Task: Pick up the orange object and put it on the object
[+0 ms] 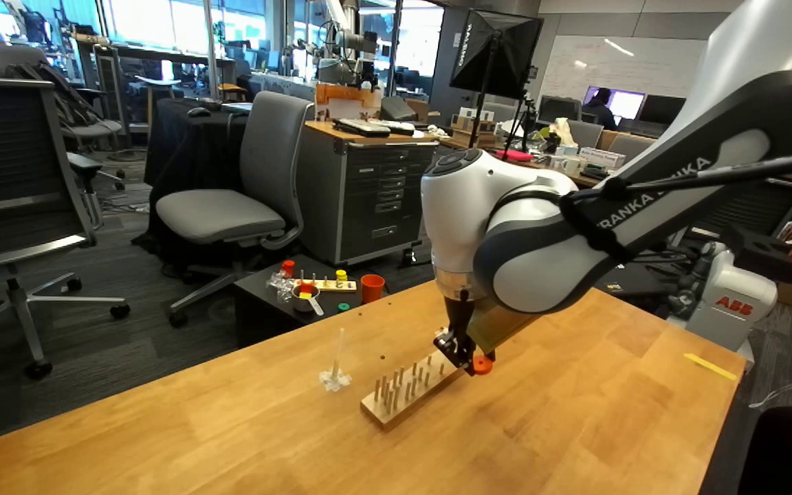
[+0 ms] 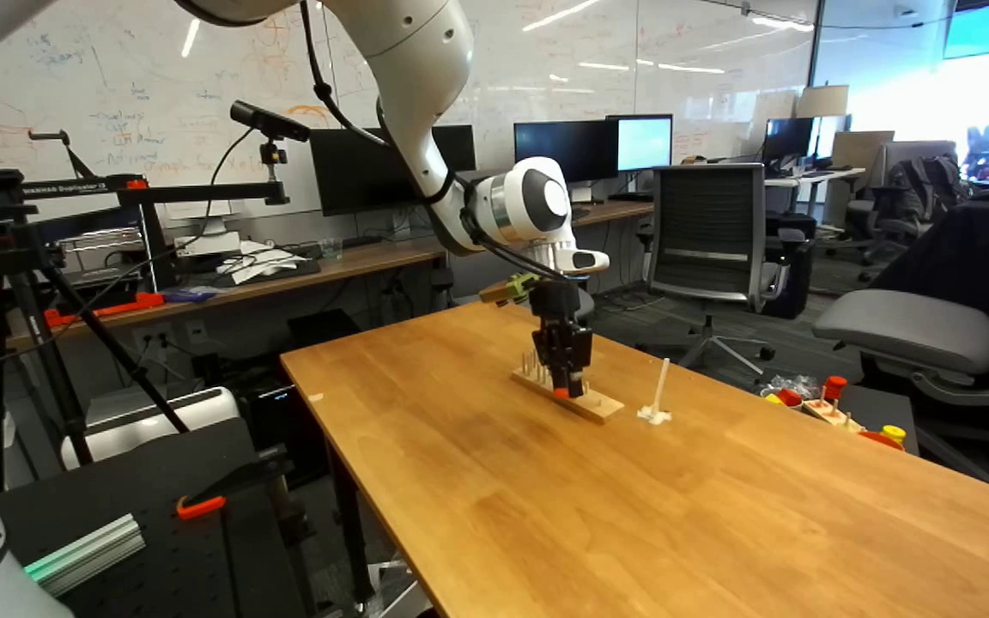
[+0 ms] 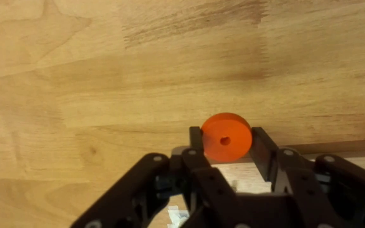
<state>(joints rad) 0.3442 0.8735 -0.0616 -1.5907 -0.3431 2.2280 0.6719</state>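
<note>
An orange disc (image 3: 234, 150) with a small centre hole sits between the fingertips of my gripper (image 3: 227, 134) in the wrist view. Both fingers touch its sides. The disc shows beside the gripper in both exterior views (image 1: 482, 365) (image 2: 561, 393). It is by the long edge of a wooden peg board (image 1: 399, 416); it is held clear of the table. The board (image 2: 596, 407) carries several thin upright pegs, and the gripper (image 1: 480, 364) hides part of it. A single upright rod (image 1: 338, 354) with a white taped base stands apart from the board.
The wooden table (image 1: 231, 426) holds the board and rod. The rod (image 2: 659, 390) is near the board's end; its white tape (image 3: 176, 217) shows in the wrist view. A low black table (image 1: 265, 317) beside it bears an orange cup (image 1: 372, 289) and small toys.
</note>
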